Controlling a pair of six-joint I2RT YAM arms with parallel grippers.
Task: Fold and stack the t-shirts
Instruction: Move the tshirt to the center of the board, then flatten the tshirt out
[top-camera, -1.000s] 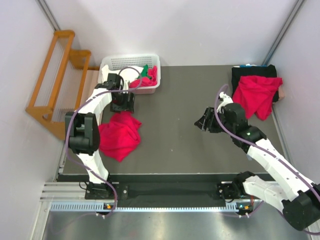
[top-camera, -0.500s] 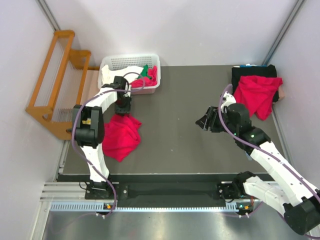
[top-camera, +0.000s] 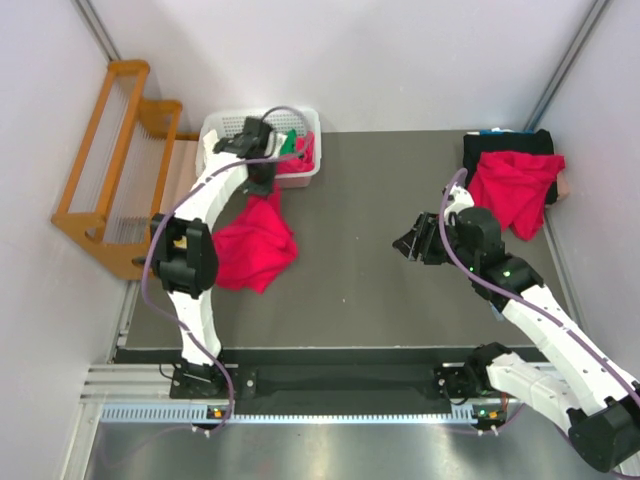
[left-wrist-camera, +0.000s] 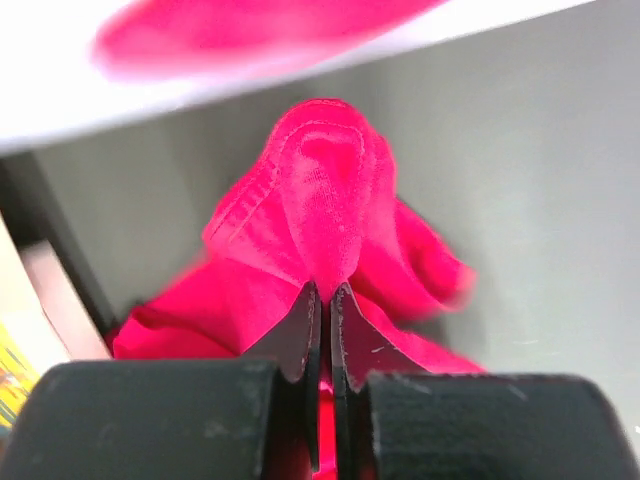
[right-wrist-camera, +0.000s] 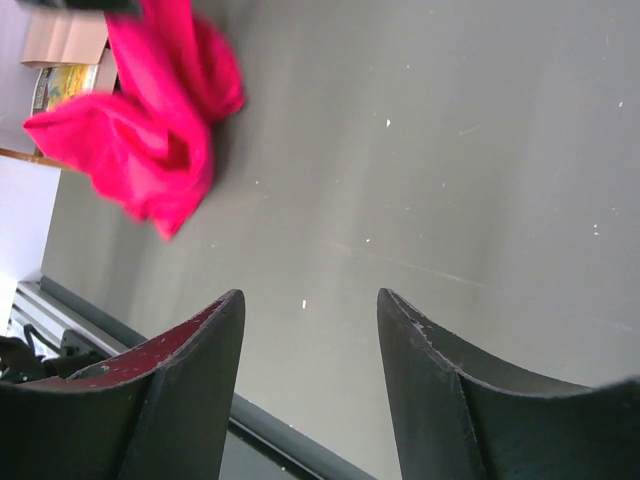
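One crimson t-shirt (top-camera: 255, 245) lies crumpled on the dark table (top-camera: 380, 290) at the left. Its top edge is pulled up toward the basket by my left gripper (top-camera: 264, 185). In the left wrist view that gripper (left-wrist-camera: 326, 290) is shut on a raised fold of the t-shirt (left-wrist-camera: 320, 200). A second red t-shirt (top-camera: 515, 190) lies bunched at the back right on a black cloth (top-camera: 500, 145). My right gripper (top-camera: 405, 243) hovers open over bare table near the middle. Its wrist view shows nothing between the fingers (right-wrist-camera: 310, 295), with the left t-shirt (right-wrist-camera: 150, 150) far off.
A white basket (top-camera: 225, 122) at the back left holds red cloth (top-camera: 303, 150), a green cloth (top-camera: 290, 138) and white cloth. A wooden rack (top-camera: 105, 150) stands left of the table. A white wall runs along the right edge.
My left gripper has shut on the t-shirt's upper edge and moved back toward the basket, dragging the cloth up and to the right. The right arm has barely moved.
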